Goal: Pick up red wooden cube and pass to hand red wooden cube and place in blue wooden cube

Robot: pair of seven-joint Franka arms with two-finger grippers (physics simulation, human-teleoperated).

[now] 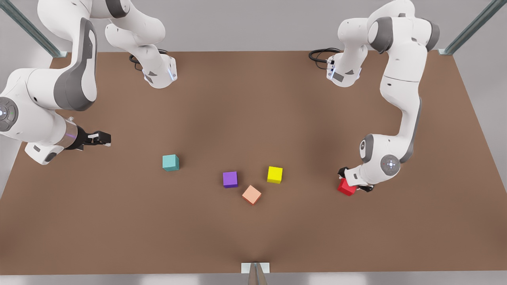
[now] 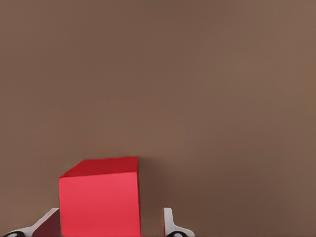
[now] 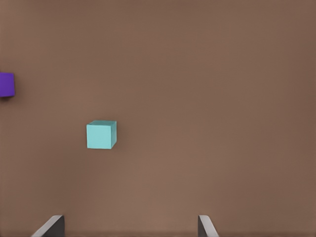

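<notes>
Red wooden cube (image 2: pixel 100 200) between left hand (image 2: pixel 111 224) fingers, unclamped | right hand (image 3: pixel 131 227) spread, idle | blue wooden cube (image 3: pixel 101 135) apart

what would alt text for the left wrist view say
A small bright red wooden cube sits on a brown table between the left hand's two pale fingertips, with a gap showing beside one fingertip.

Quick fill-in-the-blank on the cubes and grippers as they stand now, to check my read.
1. The left gripper has its fingers either side of the ____ cube.
2. The right gripper, fingers open, waits at the front view's left, nearest the ____ cube.
3. The pink cube lies between the purple cube and the ____ cube.
4. All the cubes rest on the ____ table.

Missing words: red; blue; yellow; brown
</notes>
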